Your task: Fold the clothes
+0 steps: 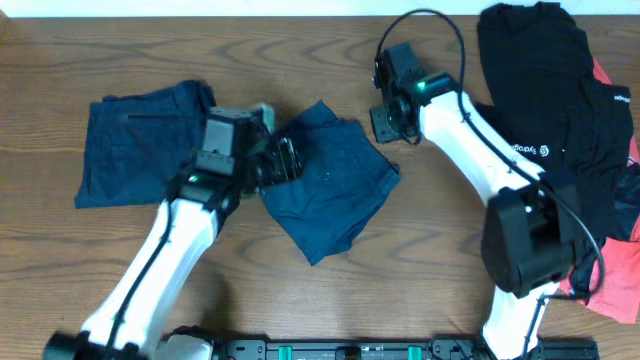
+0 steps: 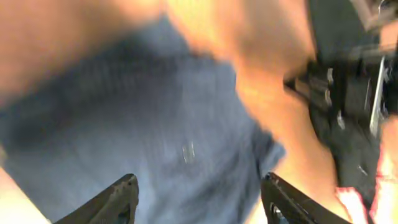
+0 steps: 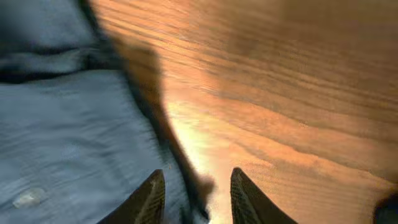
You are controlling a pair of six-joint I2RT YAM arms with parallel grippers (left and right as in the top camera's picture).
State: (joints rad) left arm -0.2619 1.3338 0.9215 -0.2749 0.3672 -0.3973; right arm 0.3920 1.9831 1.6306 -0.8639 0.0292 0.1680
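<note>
Two dark navy-blue garments lie on the wooden table in the overhead view, one at the left [image 1: 135,140] and a crumpled one in the middle [image 1: 335,190]. My left arm is over the gap between them. My left gripper [image 1: 288,160] hovers over the middle garment, open, with blurred blue fabric [image 2: 155,124] between its fingers [image 2: 200,180]. My right gripper [image 1: 385,125] sits at that garment's upper right edge. It is open [image 3: 198,173], and the dark edge of the fabric [image 3: 74,124] runs between its fingertips.
A pile of black clothes [image 1: 535,70] lies at the back right, partly under my right arm. A red cloth [image 1: 615,290] sits at the right edge. The crumpled navy garment lies between the two arms.
</note>
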